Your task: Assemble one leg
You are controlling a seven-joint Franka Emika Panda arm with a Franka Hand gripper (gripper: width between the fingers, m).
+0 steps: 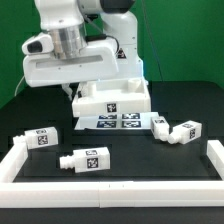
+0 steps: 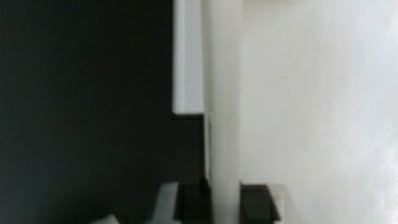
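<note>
The white square tabletop (image 1: 112,100) lies at the middle back, under my arm. My gripper (image 1: 83,90) is down at the tabletop's edge on the exterior view's left, its fingers mostly hidden by the hand. In the wrist view my gripper (image 2: 224,192) has its two dark fingers (image 2: 189,205) on either side of the tabletop's white wall (image 2: 222,120), closed against it. One leg (image 1: 86,159) lies on its side at the front. Another leg (image 1: 41,138) lies at the exterior view's left. Two more legs (image 1: 186,131) lie together at the right.
The marker board (image 1: 118,121) lies just in front of the tabletop. White rails border the black table at the left (image 1: 14,160), front (image 1: 110,190) and right (image 1: 215,158). A green wall stands behind.
</note>
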